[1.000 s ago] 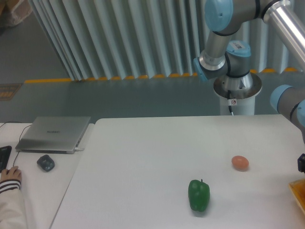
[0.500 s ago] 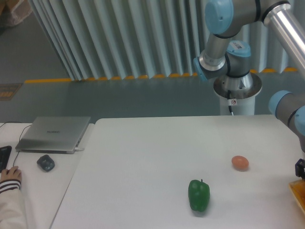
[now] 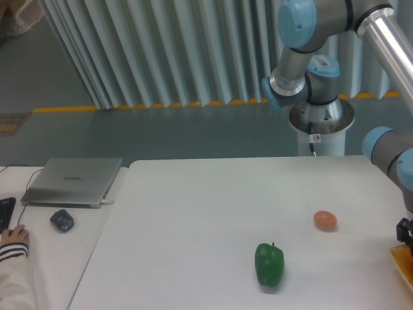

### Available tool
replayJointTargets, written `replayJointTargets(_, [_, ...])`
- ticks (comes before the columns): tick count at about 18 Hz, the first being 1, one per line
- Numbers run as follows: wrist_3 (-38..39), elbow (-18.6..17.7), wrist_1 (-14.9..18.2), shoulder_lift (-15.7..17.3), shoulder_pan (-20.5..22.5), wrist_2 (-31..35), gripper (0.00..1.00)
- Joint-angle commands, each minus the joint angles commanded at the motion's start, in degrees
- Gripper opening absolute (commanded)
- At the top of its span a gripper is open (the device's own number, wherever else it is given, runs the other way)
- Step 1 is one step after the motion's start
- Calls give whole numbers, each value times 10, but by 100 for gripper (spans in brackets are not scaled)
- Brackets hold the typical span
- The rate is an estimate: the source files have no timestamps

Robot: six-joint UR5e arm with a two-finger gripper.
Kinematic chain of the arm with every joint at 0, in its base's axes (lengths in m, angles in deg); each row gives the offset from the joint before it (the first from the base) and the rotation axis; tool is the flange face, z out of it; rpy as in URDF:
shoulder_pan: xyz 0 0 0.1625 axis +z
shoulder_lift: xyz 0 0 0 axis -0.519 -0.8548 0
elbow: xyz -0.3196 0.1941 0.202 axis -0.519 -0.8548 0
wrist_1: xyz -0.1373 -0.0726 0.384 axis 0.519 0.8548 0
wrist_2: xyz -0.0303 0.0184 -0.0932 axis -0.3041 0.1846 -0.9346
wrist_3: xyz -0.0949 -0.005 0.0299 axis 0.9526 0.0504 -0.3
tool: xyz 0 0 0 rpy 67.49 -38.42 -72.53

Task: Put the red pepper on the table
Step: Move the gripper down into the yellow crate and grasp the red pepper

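Sank slightly at far right edge: jaws, mostly cropped, opening impossible to tell. Red pepper nowhere seen on worktop. No legible writing, laptop included.

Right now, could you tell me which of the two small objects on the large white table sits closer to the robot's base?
The small orange-pink egg-shaped object; the green bell pepper sits nearer the table's front edge.

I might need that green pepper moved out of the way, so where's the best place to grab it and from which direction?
Grip the green pepper across its wide middle, coming straight down from above. It lies on its side with its stem toward the back and open table all around it, so the rounded sides are free for the claw.
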Motion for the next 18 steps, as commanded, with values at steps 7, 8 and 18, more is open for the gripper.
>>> replayJointTargets(7, [-2,4,4,5,4,-26,49])
replayJointTargets(8, [-2,4,4,6,4,-27,49])
replayJointTargets(18, [-11,5,72,59,43,-147,48])
